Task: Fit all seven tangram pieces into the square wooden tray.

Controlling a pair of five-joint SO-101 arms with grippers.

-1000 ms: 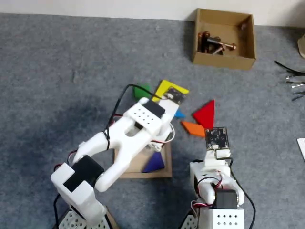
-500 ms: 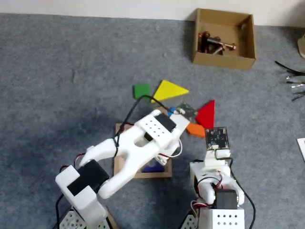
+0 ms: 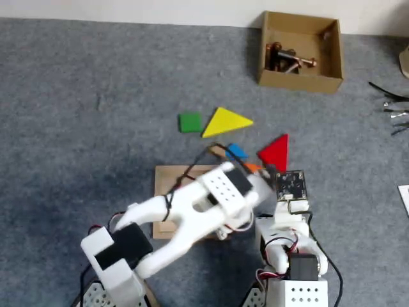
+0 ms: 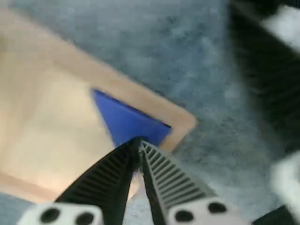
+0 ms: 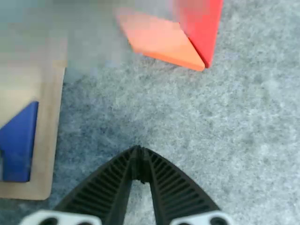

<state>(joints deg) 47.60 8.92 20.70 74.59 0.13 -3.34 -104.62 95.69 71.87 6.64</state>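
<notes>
The square wooden tray (image 3: 169, 176) lies on the grey carpet, half covered by my left arm (image 3: 220, 192). A dark blue triangle (image 4: 129, 123) sits in the tray's corner (image 4: 180, 123). My left gripper (image 4: 139, 144) is shut, its tips at that triangle's edge. Loose pieces lie beyond the tray: a green square (image 3: 190, 121), a yellow triangle (image 3: 227, 121), a small blue piece (image 3: 236, 151), a red triangle (image 3: 276, 152) and an orange piece (image 3: 254, 167). My right gripper (image 5: 139, 154) is shut over bare carpet, short of the orange piece (image 5: 161, 42) and the red triangle (image 5: 199, 21).
A cardboard box (image 3: 300, 73) with metal parts stands at the far right. Cables (image 3: 390, 102) lie at the right edge. The tray's rim (image 5: 49, 136) and the blue triangle (image 5: 18, 140) lie beside my right gripper. Open carpet spreads to the left.
My left arm has swung from over the tray's far part toward the right arm, to the tray's corner with the blue triangle. The right arm has kept still.
</notes>
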